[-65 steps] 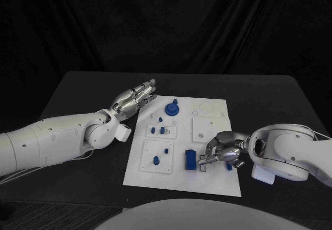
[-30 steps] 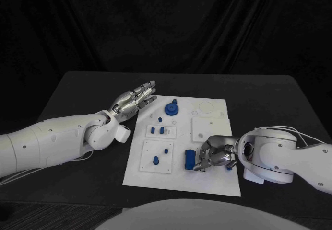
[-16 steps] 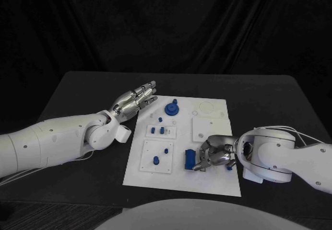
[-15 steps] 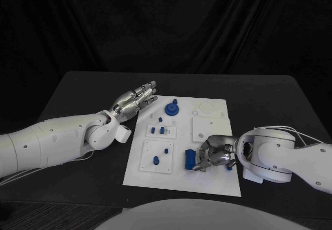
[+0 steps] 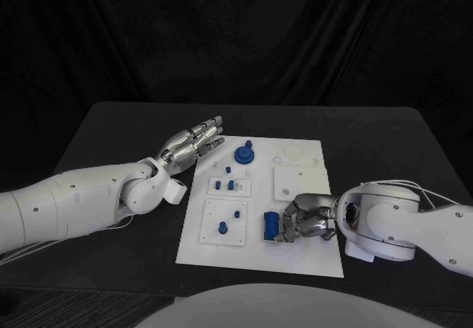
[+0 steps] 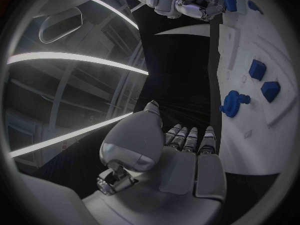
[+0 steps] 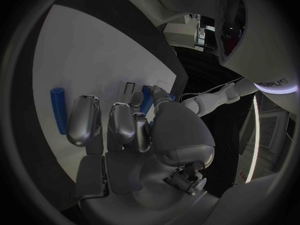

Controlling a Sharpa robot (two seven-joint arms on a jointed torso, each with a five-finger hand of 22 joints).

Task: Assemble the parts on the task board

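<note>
The black table carries the white rectangular task board at its middle, laid lengthwise away from the robot so that both arms can reach it from either side. On the board sit raised white square plates with small blue plastic parts: a round blue gear-like knob at the far end, a pair of small blue pegs on the plate below it, and two more blue pieces on the near left plate.

The left hand lies at the board's far left edge, flat and fully spread, holding nothing; it looks parked out of the way, judging by how it keeps clear of the parts.

The right hand works at the near right of the board, its fingers curled in towards the upright blue rectangular block that stands just beside them. In the right wrist view the fingertips are curled in beside a blue piece, but the hand holds nothing. A blue cylindrical pin lies loose on the board near that hand, untouched.
</note>
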